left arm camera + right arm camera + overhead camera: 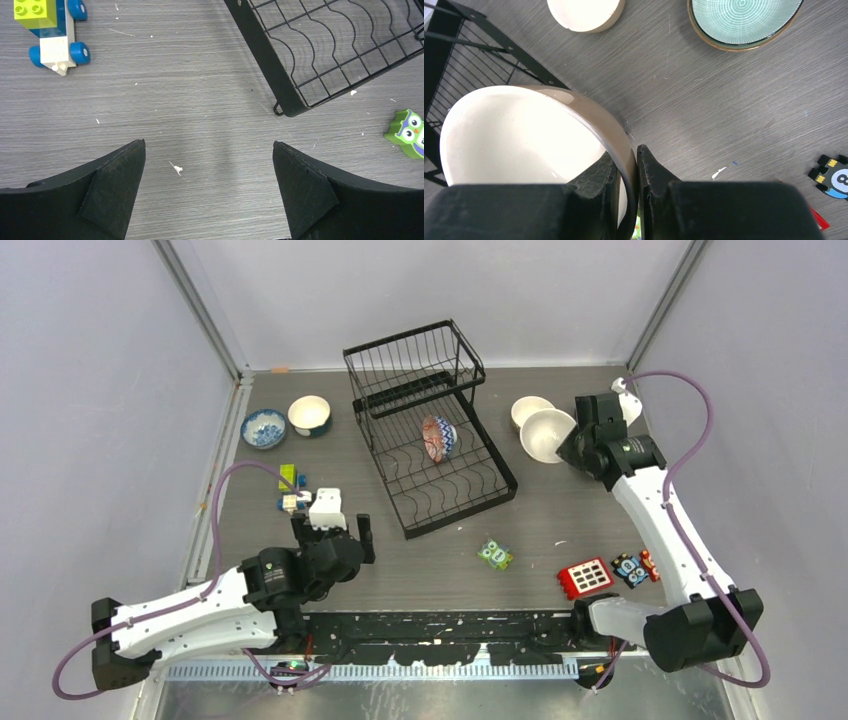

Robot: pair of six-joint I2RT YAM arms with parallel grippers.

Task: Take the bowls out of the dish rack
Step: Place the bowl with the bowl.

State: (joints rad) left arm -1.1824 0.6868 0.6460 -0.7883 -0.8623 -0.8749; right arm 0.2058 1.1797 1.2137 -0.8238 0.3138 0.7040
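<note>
Your right gripper (626, 161) is clamped on the rim of a cream bowl (524, 135), one finger inside the wall and one outside. It holds the bowl tilted just right of the dish rack (462, 508), near a second cream bowl (528, 410) and a mint-green bowl (744, 20) sitting on the table (560, 510). Your left gripper (209, 150) stands wide open and empty over bare table near the rack's front corner. One reddish patterned bowl (438, 438) stands on edge in the rack's lower tray, while a blue-patterned bowl (264, 427) and a dark-sided bowl (309, 415) sit on the table left of the rack.
</note>
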